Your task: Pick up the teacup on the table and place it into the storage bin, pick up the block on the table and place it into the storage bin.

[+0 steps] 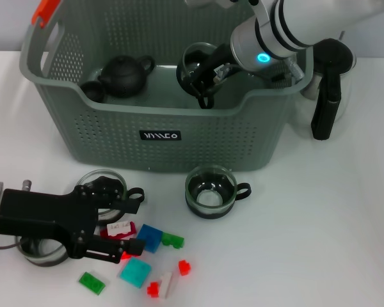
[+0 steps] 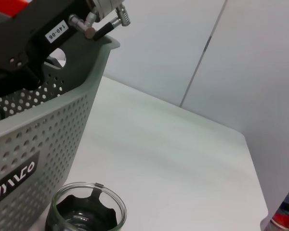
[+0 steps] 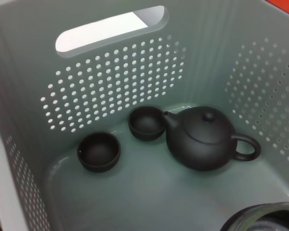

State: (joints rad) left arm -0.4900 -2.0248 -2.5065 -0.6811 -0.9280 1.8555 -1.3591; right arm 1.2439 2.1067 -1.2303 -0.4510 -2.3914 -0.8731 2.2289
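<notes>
The large grey-green perforated plastic storage bin [image 1: 115, 137] with an orange-red handle end and a black label stands at the far side of the white tabletop [image 1: 320, 224]. Inside it, the right tool [image 1: 201, 83] is clamped on a glass teacup with a black base and handle [image 1: 195, 64], holding it above the bin's floor near the middle. Also in the bin are a dark round clay teapot [image 3: 202, 139] and two small dark clay cups [image 3: 98, 151], grouped toward the left end.

The left tool [image 1: 125, 227] hovers low over the tabletop in front of the bin, its black fingers spread open above a pink-red block [image 1: 120, 229]. Just beside it lie scattered small plastic blocks [image 1: 147, 256] in blue, green, teal, red and white. Another glass teacup with a black base [image 1: 210, 192] sits on the tabletop just in front of the bin, and a similar one [image 1: 102, 182] sits behind the left tool.
</notes>
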